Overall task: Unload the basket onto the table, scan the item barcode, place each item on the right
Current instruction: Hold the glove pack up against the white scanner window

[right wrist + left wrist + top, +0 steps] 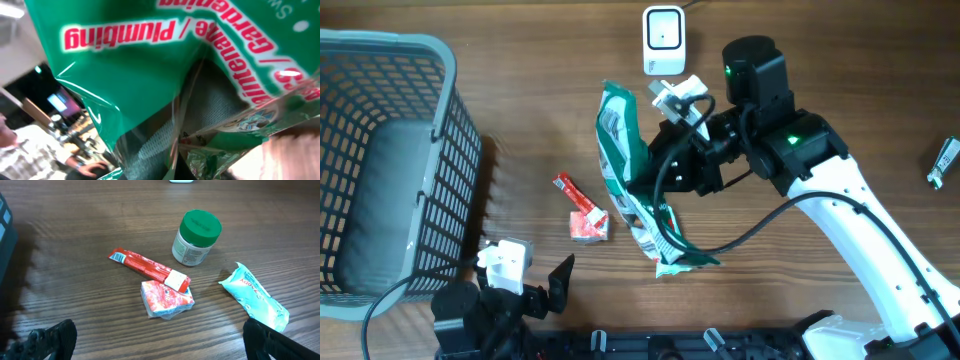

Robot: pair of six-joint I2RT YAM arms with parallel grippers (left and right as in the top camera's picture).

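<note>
The item is a green and white plastic package (620,150), held up on edge above the table just below the white scanner (663,38) at the back. My right gripper (660,172) is shut on the package's right side. In the right wrist view the package (125,65) fills the frame with red lettering and partly hides the fingers; no barcode shows. My left gripper (548,288) rests at the front left of the table, open and holding nothing. In the left wrist view its fingers (50,340) stand wide apart over bare wood.
A grey mesh basket (380,160) stands at the left. A red stick packet (150,269), a red and white packet (166,298), a green-lidded jar (196,237) and a pale teal pouch (255,297) lie mid-table. A small object (945,160) lies at the right edge.
</note>
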